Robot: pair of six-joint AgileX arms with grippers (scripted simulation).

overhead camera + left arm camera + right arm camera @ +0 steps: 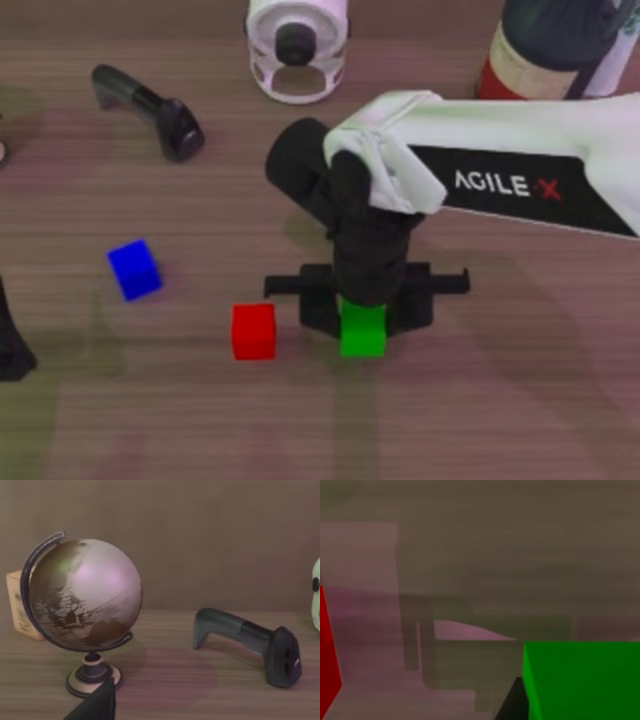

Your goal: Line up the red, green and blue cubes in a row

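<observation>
The green cube sits low at the table's front middle, between the black fingers of my right gripper, which is shut on it. In the right wrist view the green cube has one dark finger against its side. The red cube rests on the table just left of it, apart, and shows as the red cube at the edge of that view. The blue cube lies farther left and a little back, turned at an angle. My left gripper is parked at the left edge, one fingertip showing.
A black handheld scanner lies at the back left. A white bottle-like object and a dark red bottle stand at the back edge. In the left wrist view, a globe on a stand and a small box are visible.
</observation>
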